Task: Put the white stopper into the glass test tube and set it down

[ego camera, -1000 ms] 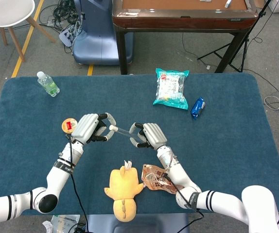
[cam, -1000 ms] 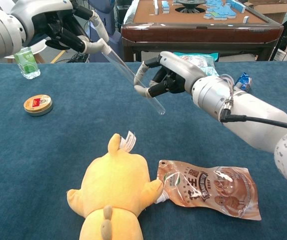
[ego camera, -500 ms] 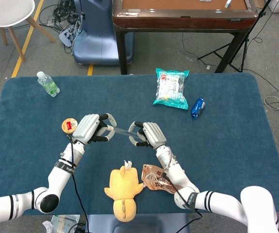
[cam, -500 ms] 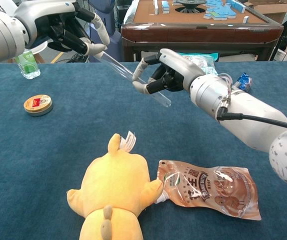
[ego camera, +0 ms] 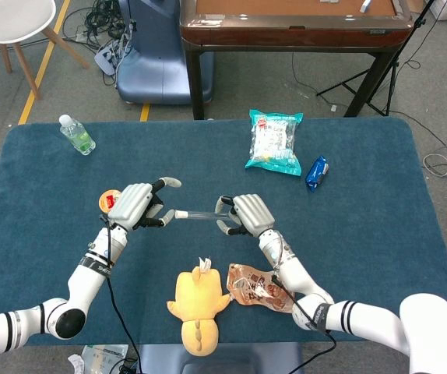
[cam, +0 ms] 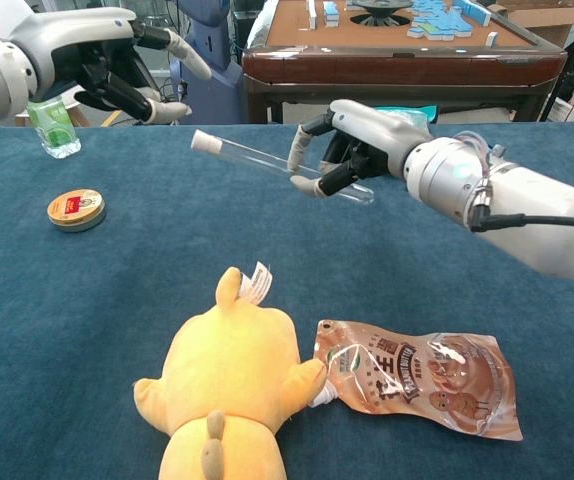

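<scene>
Fingers [cam: 312, 160] pinch clear, seemingly stoppered test tube [cam: 277, 166].

Clear, glossy glass tube [cam: 285, 166]; matt white stopper [cam: 205, 141], perhaps rubber; napped blue cloth on the table [cam: 87, 300]; plush toy [cam: 229, 400]; shiny foil pouch [cam: 422, 377].

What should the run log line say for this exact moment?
stopper: seated in tube mouth | test tube: held off table, near level | right hand: grips tube | left hand: apart from the tube, holds nothing | set-down: pending

Open cloth [ego camera: 364, 234] right; plush toy [ego camera: 198, 300], snack pouch [ego camera: 258, 287] crowd front.
</scene>
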